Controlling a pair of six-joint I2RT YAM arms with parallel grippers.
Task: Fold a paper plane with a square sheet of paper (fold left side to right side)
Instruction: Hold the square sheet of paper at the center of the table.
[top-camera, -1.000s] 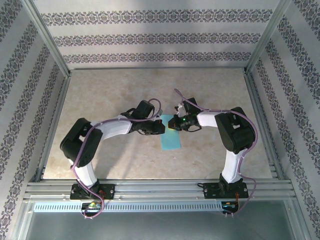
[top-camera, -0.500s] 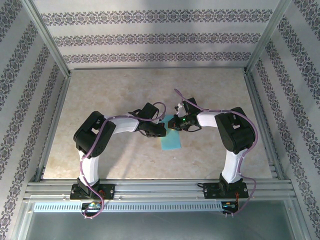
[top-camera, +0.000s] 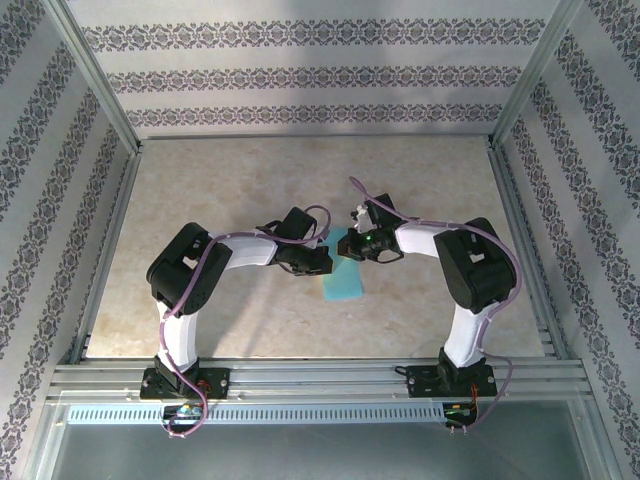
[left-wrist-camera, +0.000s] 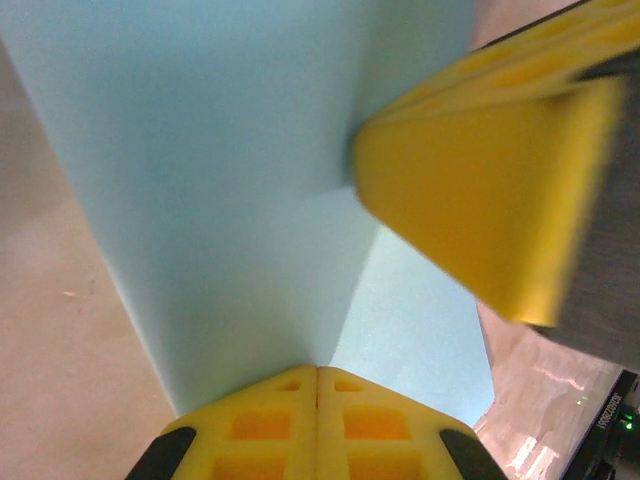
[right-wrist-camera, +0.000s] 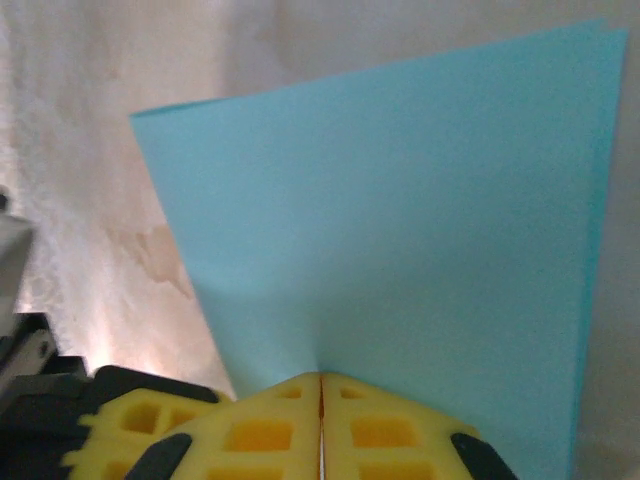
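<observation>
No legible text, brand, number or sign on any surface. Left wrist view, 5 o'clock corner: black housing (left-wrist-camera: 608, 432) bears short row of small white characters, too blurred and small to read. Wall panels (top-camera: 300, 75) at 12 o'clock in top view: repeated ornamental bands, not lettering.

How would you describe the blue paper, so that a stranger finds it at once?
Start from the beige table inside the patterned walls; go to its middle, where the left claw and right claw come close. The sheet of paper sits at their tips: thin, and the only turquoise thing there.
</observation>
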